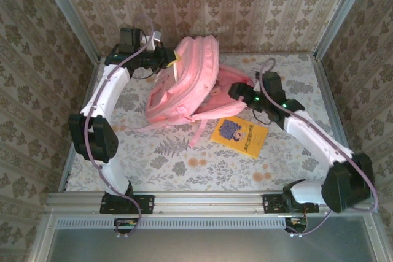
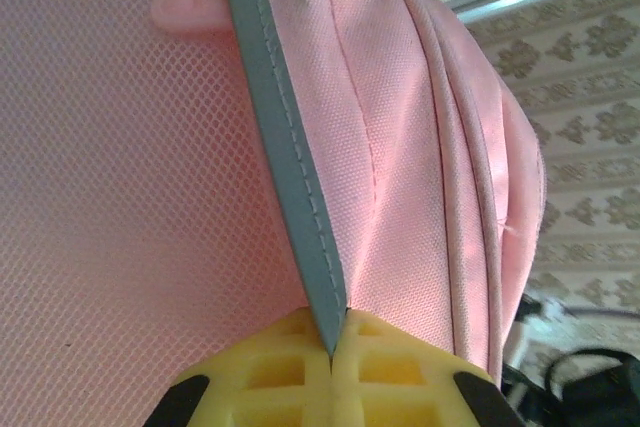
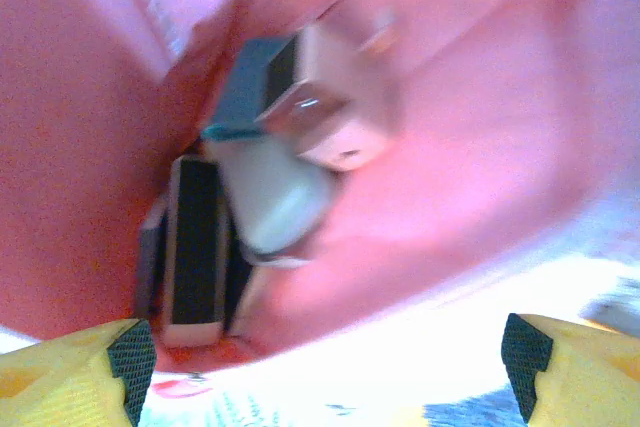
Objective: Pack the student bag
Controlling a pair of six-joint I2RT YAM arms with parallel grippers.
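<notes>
**A:** Where's the student bag?

**B:** We see it on the table, toward the far edge, left of ctr, with pink straps trailing toward the near edge.

**A:** Left gripper?

**B:** At the bag's far-left side. On the wrist cam its yellow pads are pinched tight on the bag's grey trim, next to the pink mesh.

**A:** Right gripper?

**B:** At the bag's right side, fingers spread wide w/ nothing btwn them, facing the bag's mouth. Inside we make out a dark flat item, a pale rounded obj and a white boxy piece. They're blurred and we can't tell more.

**A:** Anything else?

**B:** A yellow book lies flat on the table, just near-right of the bag.
</notes>
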